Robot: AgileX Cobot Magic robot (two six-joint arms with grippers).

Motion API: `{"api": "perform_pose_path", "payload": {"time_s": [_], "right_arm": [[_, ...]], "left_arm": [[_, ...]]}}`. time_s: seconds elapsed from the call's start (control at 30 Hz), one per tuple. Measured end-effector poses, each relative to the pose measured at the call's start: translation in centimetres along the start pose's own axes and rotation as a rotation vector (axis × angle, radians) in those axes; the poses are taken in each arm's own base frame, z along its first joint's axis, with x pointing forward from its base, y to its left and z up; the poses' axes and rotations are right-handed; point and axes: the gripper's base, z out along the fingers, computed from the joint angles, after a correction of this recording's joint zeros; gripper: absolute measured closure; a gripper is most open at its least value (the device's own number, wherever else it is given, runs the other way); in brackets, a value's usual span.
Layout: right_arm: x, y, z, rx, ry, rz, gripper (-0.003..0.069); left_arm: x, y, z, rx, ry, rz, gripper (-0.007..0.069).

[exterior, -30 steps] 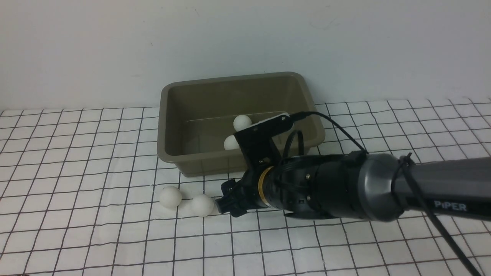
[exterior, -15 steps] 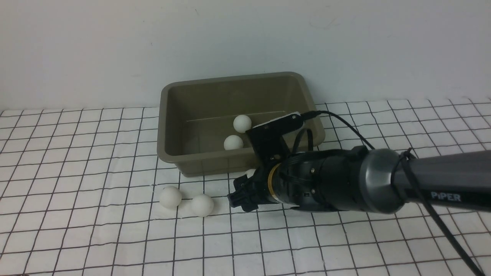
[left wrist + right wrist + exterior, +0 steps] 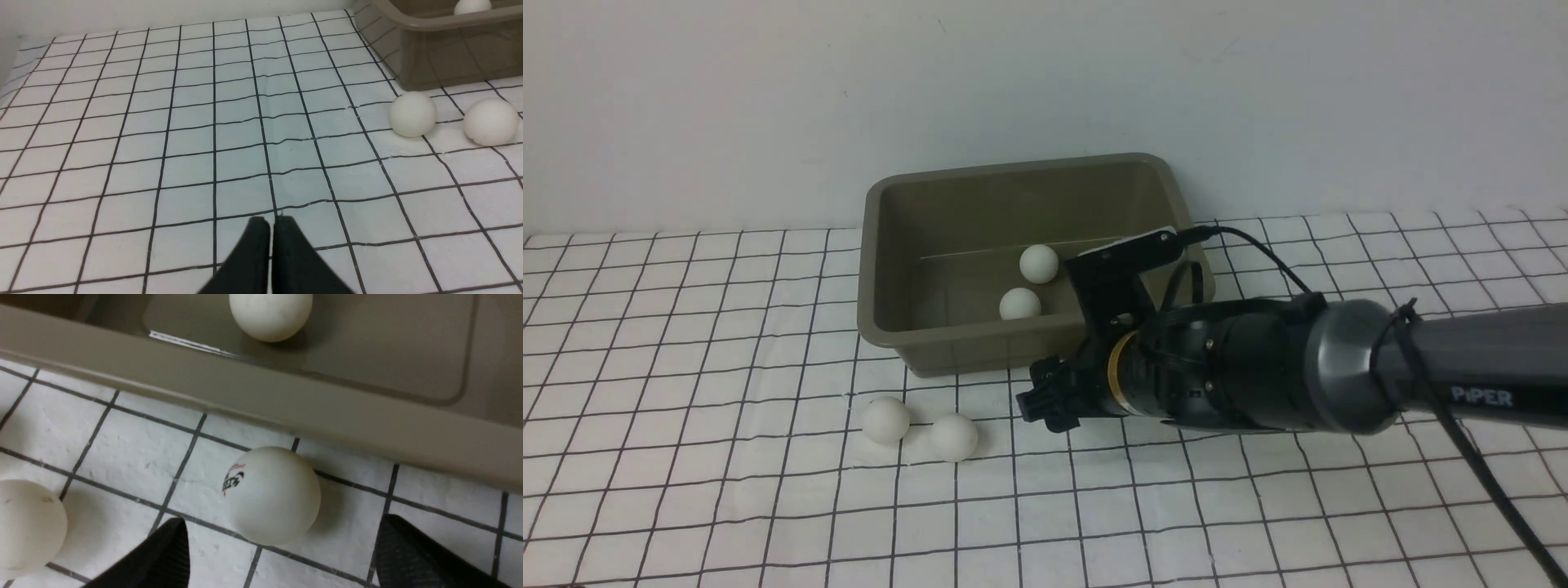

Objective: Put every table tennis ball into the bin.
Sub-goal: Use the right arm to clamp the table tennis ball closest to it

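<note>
Two small, matte white, round table tennis balls are found inside the shallow rectangular olive-grey plastic bin [image 3: 964, 353]. The rear ball [image 3: 1039, 264] is near the middle of the bin's floor, and the front ball [image 3: 1019, 304] is close behind its near wall, apart from the rear one.

Three more white balls of the same kind are left outside, in front of the bin. The marked ball [image 3: 953, 437], on which a small dark and red print is seen in the right wrist view, lies toward the middle of the bin's near wall. The other two lie toward the bin's left end, with a narrow gap between them. A strip of bare cloth is left between the balls and the near wall.

The right gripper [image 3: 1041, 402] is held low in front of the bin's near wall, over the marked ball and apart from it. Its black fingers [image 3: 163, 555] are spread wide and nothing is gripped. The marked ball is seen just ahead of the tips, in line with the gap.

The left gripper [image 3: 271, 223] is placed to the left of the bin, well apart from it. Its fingers are pressed together with nothing between them.

A white cloth with black grid lines [image 3: 727, 506] is spread under everything, and wide bare stretches are left beside the bin's left end and in front of it. The bin's back rim is set close to the pale wall [image 3: 768, 98].
</note>
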Motion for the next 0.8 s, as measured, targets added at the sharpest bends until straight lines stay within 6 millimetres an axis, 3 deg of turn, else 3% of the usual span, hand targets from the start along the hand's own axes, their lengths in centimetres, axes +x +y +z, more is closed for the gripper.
{"api": "perform_pose_path", "payload": {"time_s": [0.47,0.8], "right_arm": [[-1.0,0.5,2.1,0.006,-0.019,-0.020,0.0106],[-0.8,0.3,2.2,0.036,-0.005,-0.026,0.0106]], "left_arm": [[0.0,0.0,0.0,0.000,0.000,0.000,0.0629],[0.0,0.0,0.0,0.000,0.000,0.000,0.0629]]}}
